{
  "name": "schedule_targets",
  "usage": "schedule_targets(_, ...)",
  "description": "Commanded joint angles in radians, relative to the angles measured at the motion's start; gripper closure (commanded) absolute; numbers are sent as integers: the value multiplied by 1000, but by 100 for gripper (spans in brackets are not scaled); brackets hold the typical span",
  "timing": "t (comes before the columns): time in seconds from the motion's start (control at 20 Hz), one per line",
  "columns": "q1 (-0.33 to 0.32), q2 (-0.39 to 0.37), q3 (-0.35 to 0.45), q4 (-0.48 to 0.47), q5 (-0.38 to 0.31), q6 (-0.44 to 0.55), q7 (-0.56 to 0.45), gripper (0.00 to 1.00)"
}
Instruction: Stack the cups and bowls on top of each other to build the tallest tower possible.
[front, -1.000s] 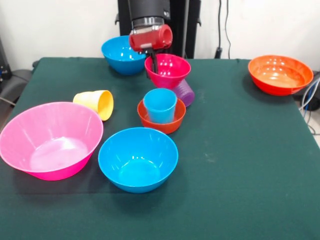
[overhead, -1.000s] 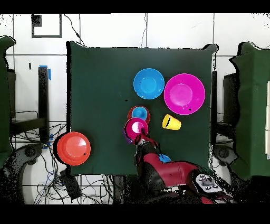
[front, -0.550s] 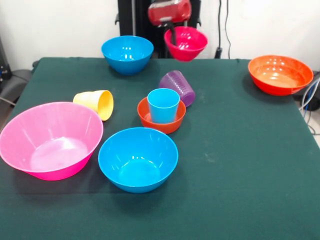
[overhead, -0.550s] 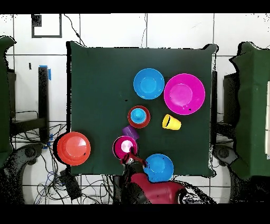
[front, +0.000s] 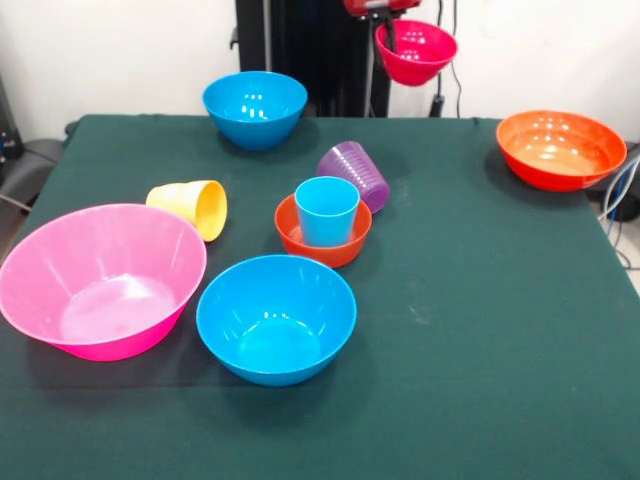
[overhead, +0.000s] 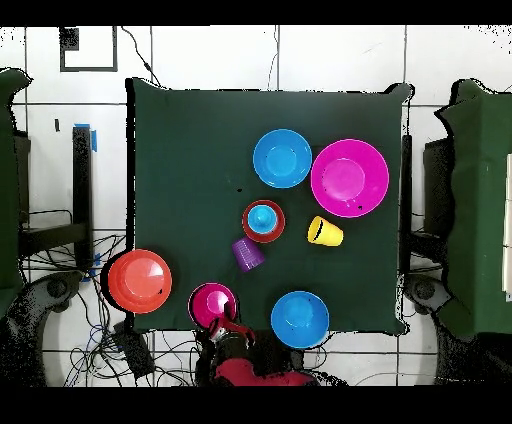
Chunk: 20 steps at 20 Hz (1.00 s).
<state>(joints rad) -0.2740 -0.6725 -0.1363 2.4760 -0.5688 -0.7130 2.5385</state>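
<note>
Tool: clenched, apparently on the rim of the small glossy magenta plastic bowl, aloft just inside the green surface's edge.
Handling: light, rigid, slippery; hold by rim.

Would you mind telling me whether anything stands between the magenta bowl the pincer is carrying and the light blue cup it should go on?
The purple cup does. The pincer holds the small magenta bowl high above the table's far edge; the light blue cup stands upright in the small orange-red bowl, open on top. The purple cup lies beside it.
</note>
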Motion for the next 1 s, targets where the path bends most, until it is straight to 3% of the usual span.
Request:
schedule_targets(0.05,-53,0,63,-116,35,72,112,100)
schedule_targets(0.75,-188,-3,192,-257,22,210,87,100)
schedule_targets(1.0,-154,21,183,-286,82,190,93,100)
